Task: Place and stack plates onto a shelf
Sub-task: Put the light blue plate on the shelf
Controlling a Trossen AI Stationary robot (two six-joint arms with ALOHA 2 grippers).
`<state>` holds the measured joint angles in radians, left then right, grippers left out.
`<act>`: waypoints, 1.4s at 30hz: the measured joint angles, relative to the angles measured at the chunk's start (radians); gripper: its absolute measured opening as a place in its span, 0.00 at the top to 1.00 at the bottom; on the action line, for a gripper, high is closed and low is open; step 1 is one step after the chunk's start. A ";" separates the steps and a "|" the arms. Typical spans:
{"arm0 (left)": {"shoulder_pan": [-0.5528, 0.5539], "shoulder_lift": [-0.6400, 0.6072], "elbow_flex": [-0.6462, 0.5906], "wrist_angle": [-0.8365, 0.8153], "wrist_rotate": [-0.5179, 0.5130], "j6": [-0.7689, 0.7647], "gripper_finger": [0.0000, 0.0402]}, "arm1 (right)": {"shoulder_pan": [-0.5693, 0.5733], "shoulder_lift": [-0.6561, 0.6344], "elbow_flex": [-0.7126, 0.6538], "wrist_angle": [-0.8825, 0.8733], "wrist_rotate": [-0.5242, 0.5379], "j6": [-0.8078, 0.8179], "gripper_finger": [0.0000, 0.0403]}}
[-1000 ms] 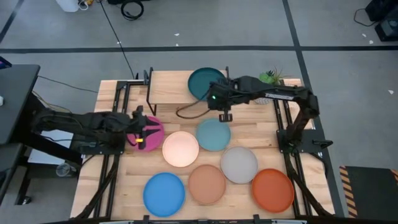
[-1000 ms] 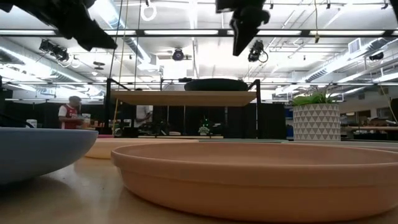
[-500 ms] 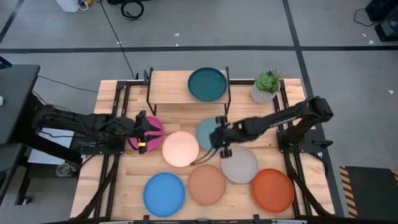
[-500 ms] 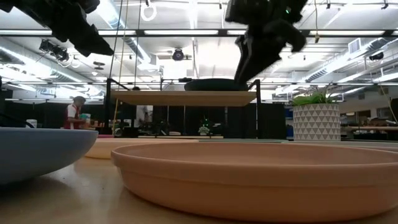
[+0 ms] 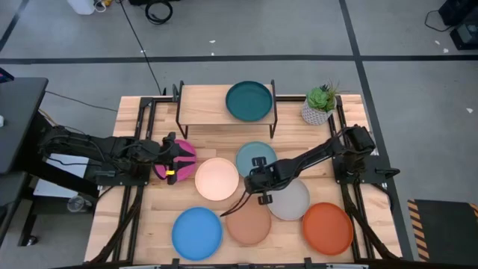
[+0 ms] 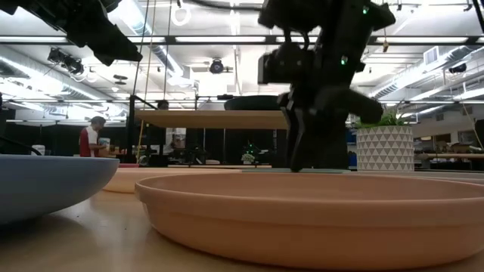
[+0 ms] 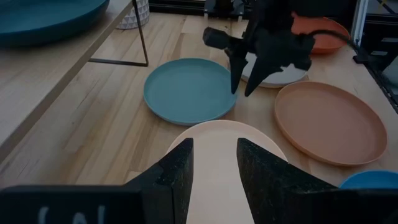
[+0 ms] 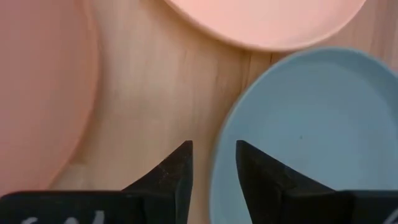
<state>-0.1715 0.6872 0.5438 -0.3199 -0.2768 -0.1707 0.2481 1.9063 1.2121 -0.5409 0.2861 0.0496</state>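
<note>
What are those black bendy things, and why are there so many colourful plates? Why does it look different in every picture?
The black bendy things are two robot arms, each ending in a two-finger gripper. Four cameras look at the same table: one from above, one down at table height, and one on each arm's wrist.

From above you see the dark teal plate already on the small wooden shelf. On the table lie the magenta plate, cream plate, light blue plate, grey plate, tan plate, bright blue plate and orange plate. A potted plant stands beside the shelf.

The left gripper sits over the magenta plate. The right gripper, fingers apart, reaches down at the light blue plate's edge. It holds nothing yet.
</note>
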 joint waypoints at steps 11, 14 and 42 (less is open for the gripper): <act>0.000 0.000 -0.001 0.001 0.000 0.002 0.67 | -0.001 0.007 -0.013 -0.006 0.012 0.020 0.71; 0.000 0.000 -0.001 0.000 0.000 0.002 0.67 | -0.006 0.007 -0.034 0.004 -0.001 0.027 0.76; -0.001 0.000 -0.001 0.045 0.011 -0.004 0.67 | -0.008 -0.220 0.205 -0.145 -0.134 -0.259 0.95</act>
<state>-0.1722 0.6871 0.5430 -0.2745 -0.2661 -0.1745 0.2403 1.6867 1.4175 -0.6862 0.1519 -0.2094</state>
